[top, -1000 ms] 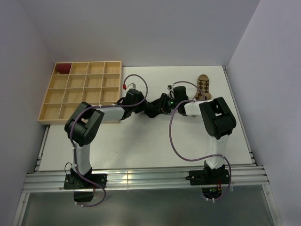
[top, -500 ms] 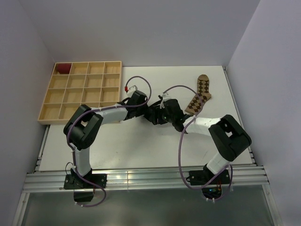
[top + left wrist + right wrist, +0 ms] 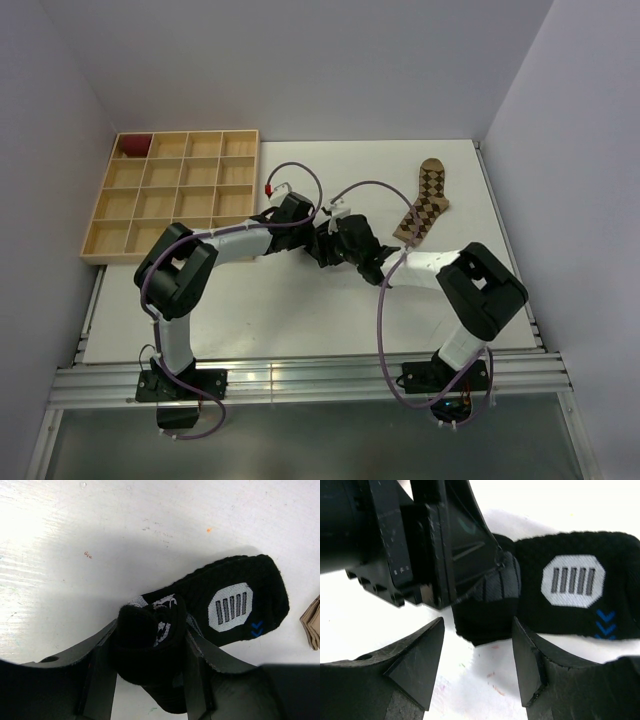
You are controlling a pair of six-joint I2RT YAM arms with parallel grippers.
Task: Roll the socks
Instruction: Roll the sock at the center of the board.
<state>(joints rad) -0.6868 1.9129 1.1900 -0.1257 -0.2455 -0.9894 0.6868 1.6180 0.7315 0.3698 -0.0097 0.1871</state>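
Pinches the rolled end of the black sock (image 3: 227, 607) in the left gripper (image 3: 147, 652), with jaws narrow and pressed on both sides of the roll, probably to keep the coil from springing loose. Leaves the rest of this sock, the part with the grey-white patch and blue marks, flat on the table (image 3: 250, 310) near the middle, likely so that more can be wound on. Sets the right gripper (image 3: 477, 660) low, just in front of the roll, with jaws wide and empty, seemingly ready to take or steady the bundle. Leaves the tan sock (image 3: 425, 200) lying unrolled further right, apart from both grippers, apparently for a later turn. Looks partway through the task: a dark red rolled sock already in the box, the black one partly rolled.
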